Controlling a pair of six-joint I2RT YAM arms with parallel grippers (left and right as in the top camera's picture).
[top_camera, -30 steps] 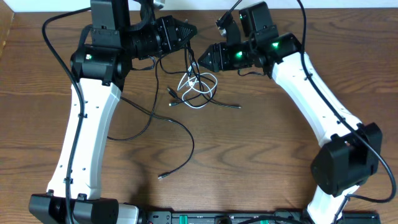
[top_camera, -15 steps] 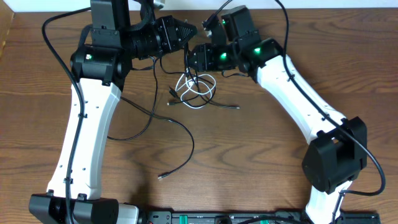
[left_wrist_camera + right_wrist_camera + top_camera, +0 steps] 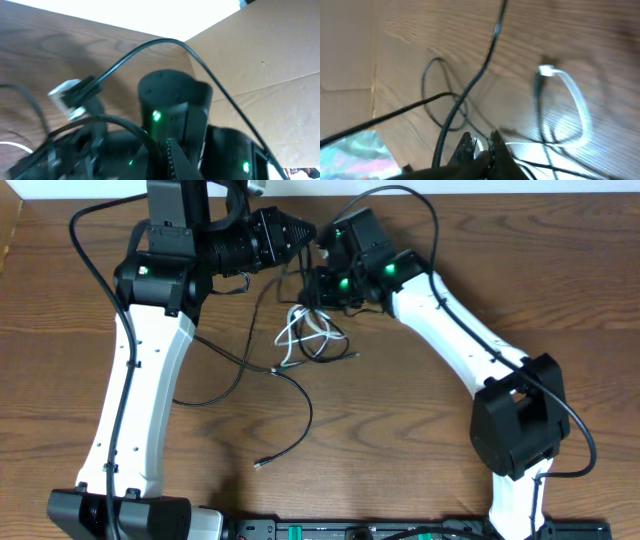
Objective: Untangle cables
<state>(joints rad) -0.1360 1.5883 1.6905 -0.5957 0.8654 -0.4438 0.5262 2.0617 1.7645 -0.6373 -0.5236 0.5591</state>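
Overhead view: we found the knot of cords hanging in the air from the left claw, just beside the right claw, on its near side, toward the arm bases. The left claw sat further back over the table and farther from the knot, so we judged the right arm better placed for the next pull.

The white cord hung with its long axis on a diagonal, far right to near left.

Count:
- One white cord.
- Two black cords we could separate: the long black cord trailing off toward the near edge, and the short black cord ending right of the white loop. More may have been hidden in the crossing.

Right claw: its fingers stood close together in the blurred wrist view, with strands crossing them. We could not tell whether it gripped any.

Left claw: its fingers showed, shut, at the bottom centre of its wrist view.
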